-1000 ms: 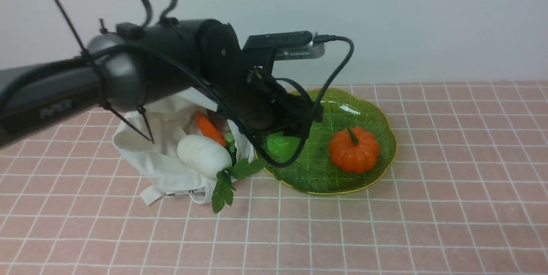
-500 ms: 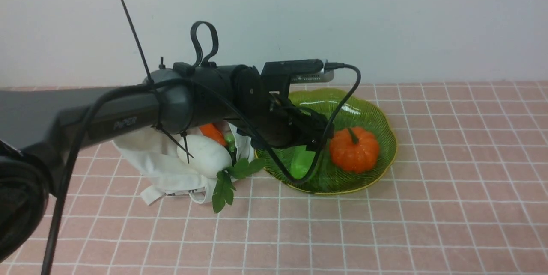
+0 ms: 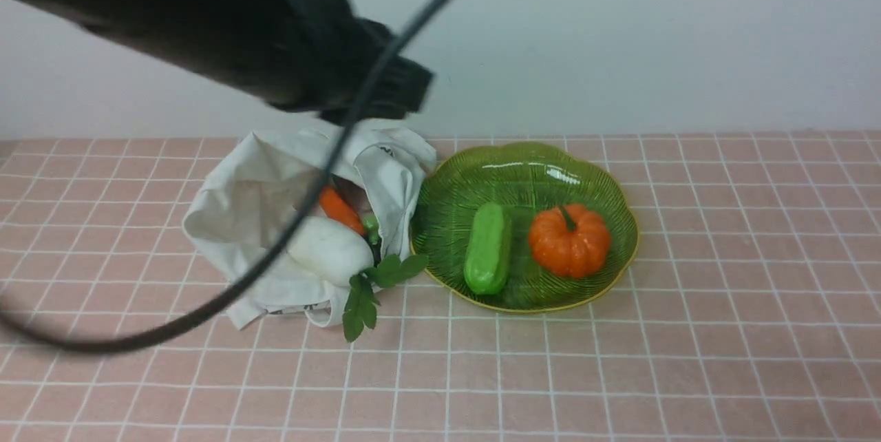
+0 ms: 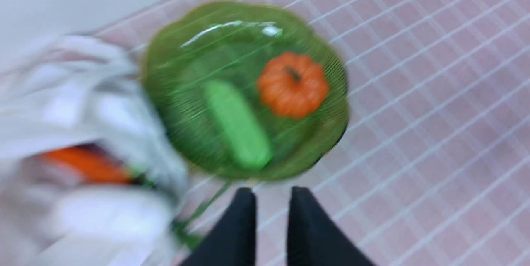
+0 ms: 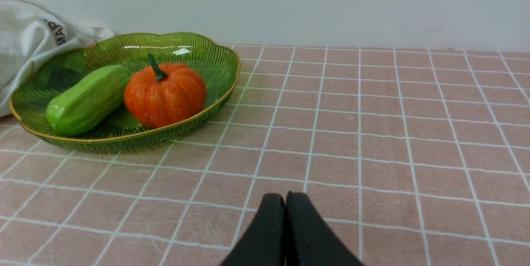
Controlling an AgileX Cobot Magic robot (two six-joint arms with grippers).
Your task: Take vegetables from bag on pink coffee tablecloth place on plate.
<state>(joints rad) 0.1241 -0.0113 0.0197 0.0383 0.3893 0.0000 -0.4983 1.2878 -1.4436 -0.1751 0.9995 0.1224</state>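
The green cucumber lies free on the green plate, beside the orange pumpkin. Left of the plate, the white bag lies open on the pink tablecloth. The white radish and the orange carrot rest in the bag's mouth, the radish's green leaves spilling onto the cloth. My left arm hangs blurred, high above the bag. My left gripper holds nothing, its jaws almost together with a thin slit. My right gripper is shut and empty, low over the cloth to the right of the plate.
A pale wall runs along the far edge of the cloth. A black cable from the left arm loops across the front view in front of the bag. Bare cloth stretches right of and in front of the plate.
The left arm has risen from the plate and swung back up to the left. The cucumber it carried now lies loose on the plate. Its jaws opened wide, then closed.
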